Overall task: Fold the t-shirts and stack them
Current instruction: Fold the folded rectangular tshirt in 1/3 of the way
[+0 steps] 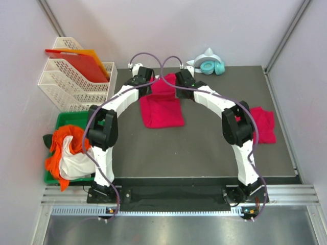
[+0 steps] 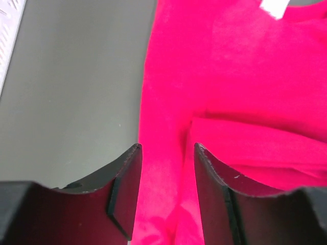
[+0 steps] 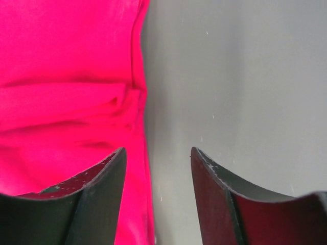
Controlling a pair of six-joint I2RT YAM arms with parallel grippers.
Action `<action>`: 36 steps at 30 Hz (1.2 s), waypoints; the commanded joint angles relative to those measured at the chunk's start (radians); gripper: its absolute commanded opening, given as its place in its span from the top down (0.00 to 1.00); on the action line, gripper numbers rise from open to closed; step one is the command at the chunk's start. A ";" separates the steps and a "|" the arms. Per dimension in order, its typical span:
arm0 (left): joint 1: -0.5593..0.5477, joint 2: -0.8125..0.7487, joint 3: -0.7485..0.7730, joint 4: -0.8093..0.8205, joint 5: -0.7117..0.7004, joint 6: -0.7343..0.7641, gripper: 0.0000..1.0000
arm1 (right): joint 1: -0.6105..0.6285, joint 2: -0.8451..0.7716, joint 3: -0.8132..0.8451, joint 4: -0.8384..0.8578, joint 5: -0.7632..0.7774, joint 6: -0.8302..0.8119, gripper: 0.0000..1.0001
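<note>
I am looking at the half-folded t-shirt (image 1: pixel 162 111), which is lying toward 12 o'clock on the table (image 1: pixel 204 153). Its neck label (image 2: pixel 275 7) is showing at 1 o'clock in the left wrist view. The second t-shirt (image 1: pixel 264 125) is lying folded at 3 o'clock, well apart from the first.

My left gripper (image 2: pixel 166 148) is hovering at the half-folded shirt's left edge, jaws parted and holding nothing. My right gripper (image 3: pixel 157 150) is straddling the right edge, spread slightly wider and empty.

What I am worrying about is how loosely the folded layers are sitting. A finger dragging cloth as it lifts could pull the fold open. Pinching only the top layer next would be leaving the fold crooked for stacking.
</note>
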 commanded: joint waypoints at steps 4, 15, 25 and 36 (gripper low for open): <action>-0.078 -0.183 -0.178 0.097 0.084 -0.065 0.57 | 0.041 -0.204 -0.242 0.125 -0.050 0.039 0.53; -0.240 -0.162 -0.345 0.109 0.139 -0.140 0.64 | 0.113 -0.227 -0.440 0.184 -0.071 0.064 0.62; -0.245 -0.107 -0.385 0.025 0.150 -0.186 0.70 | 0.122 -0.195 -0.484 0.153 -0.097 0.093 0.68; -0.308 -0.169 -0.581 0.063 0.170 -0.225 1.00 | 0.171 -0.266 -0.645 0.155 -0.127 0.145 1.00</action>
